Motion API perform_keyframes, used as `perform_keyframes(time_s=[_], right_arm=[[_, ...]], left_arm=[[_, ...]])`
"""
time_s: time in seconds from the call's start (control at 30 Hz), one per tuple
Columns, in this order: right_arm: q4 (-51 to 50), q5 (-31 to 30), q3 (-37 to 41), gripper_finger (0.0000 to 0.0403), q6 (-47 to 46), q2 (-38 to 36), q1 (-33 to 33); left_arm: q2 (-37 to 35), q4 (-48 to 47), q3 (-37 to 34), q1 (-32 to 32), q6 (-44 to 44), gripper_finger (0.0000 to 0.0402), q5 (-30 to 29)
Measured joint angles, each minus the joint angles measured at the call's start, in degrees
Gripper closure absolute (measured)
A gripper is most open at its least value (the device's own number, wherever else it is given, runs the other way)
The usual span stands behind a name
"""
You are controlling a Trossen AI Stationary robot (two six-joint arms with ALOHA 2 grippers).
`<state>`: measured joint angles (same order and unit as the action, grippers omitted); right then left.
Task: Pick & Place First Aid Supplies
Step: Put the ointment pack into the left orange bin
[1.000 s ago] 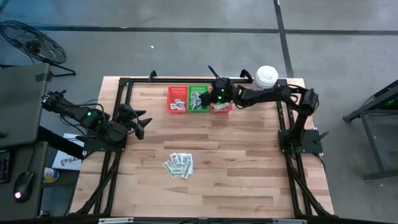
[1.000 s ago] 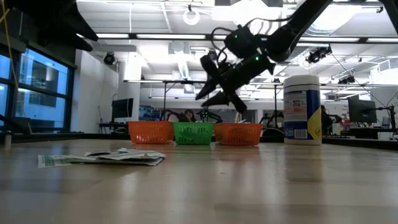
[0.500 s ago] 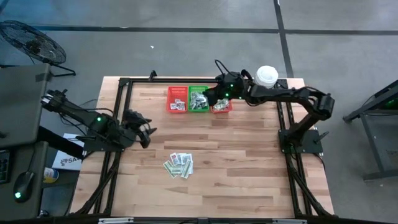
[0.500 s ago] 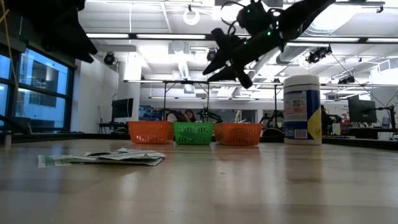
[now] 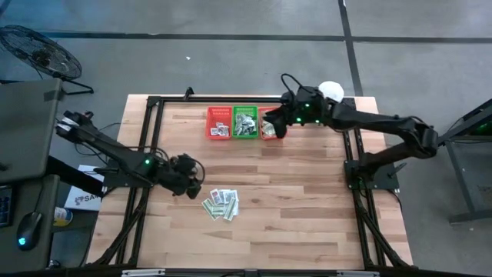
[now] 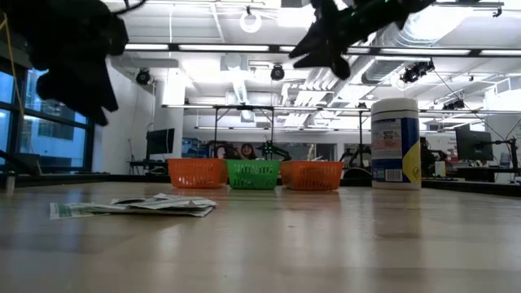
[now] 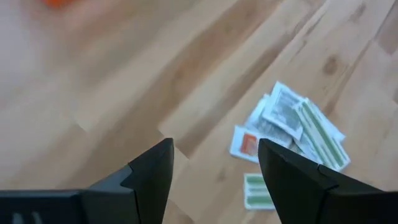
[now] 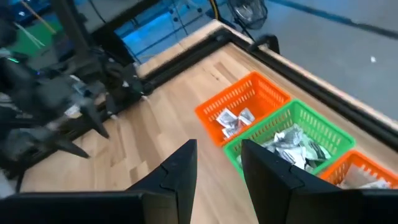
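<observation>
Packets [image 5: 221, 205] piled on wood table [image 5: 307, 200]; office w/ ceiling lights behind.

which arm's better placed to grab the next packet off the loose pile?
Left. The left gripper hovers open just beside the packet pile, which shows in its wrist view. The right gripper is up by the baskets at the table's far edge, raised and empty.
</observation>
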<state>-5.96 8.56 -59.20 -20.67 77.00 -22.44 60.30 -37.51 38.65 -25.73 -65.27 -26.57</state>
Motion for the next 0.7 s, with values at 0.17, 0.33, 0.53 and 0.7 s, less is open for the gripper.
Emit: perform_keyframes(time_s=[0.17,0.33,0.53,0.7], right_arm=[[-2.52,-0.04,0.00,0.0284,1.59,-5.59,2.12],[-3.73,-1.43,0.00,0.0284,1.75,-9.43,4.50],[-5.99,-2.29,0.00,0.0284,2.37,-12.12,6.71],[-6.71,-2.69,0.00,0.0284,2.74,-12.64,9.03]], left_arm=[[6.70,4.91,0.00,4.40,-2.89,0.0173,9.75],[13.72,11.09,0.01,10.03,-0.90,0.0173,21.40],[18.76,15.94,0.09,13.34,-2.00,0.0173,30.72],[21.68,18.01,0.05,13.89,-2.99,0.0173,32.38]])
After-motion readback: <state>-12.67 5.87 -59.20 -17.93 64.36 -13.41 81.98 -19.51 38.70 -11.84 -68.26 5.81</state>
